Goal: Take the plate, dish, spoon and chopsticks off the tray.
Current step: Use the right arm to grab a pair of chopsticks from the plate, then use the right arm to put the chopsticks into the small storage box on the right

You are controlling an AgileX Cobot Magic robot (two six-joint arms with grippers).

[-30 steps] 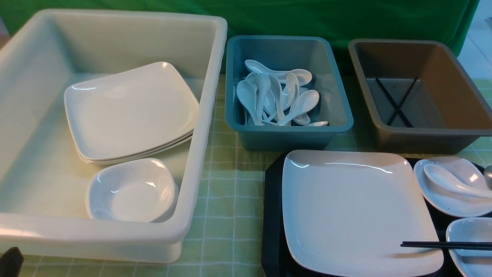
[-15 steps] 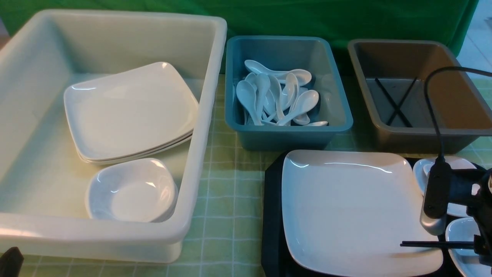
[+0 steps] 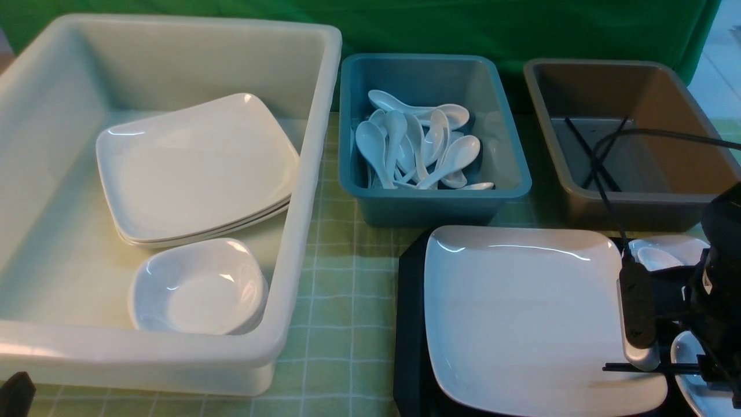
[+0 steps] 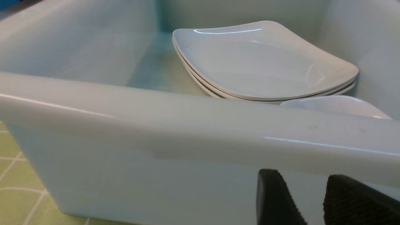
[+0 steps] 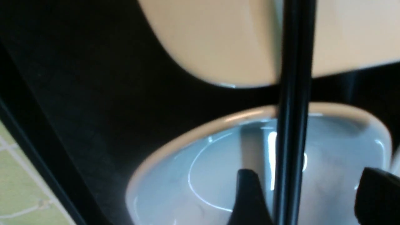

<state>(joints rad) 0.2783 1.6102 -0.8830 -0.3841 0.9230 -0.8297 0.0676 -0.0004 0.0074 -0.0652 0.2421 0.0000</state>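
Your right gripper (image 5: pixel 309 200) had swung in over the chopsticks (image 5: pixel 292 93), jaws spread astride them where they bridged plate (image 3: pixel 521 313) and dish (image 5: pixel 193 175) on the tray (image 3: pixel 410 324). You likely needed to centre, sink, then pinch both sticks together. Left gripper (image 4: pixel 307 203) sat parted, empty.

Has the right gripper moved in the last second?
Yes. The right gripper came in from the right toward the plate and now straddles the chopsticks, open.

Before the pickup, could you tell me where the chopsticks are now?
Front view, near right: the chopsticks lie across the plate and a small dish on the tray.
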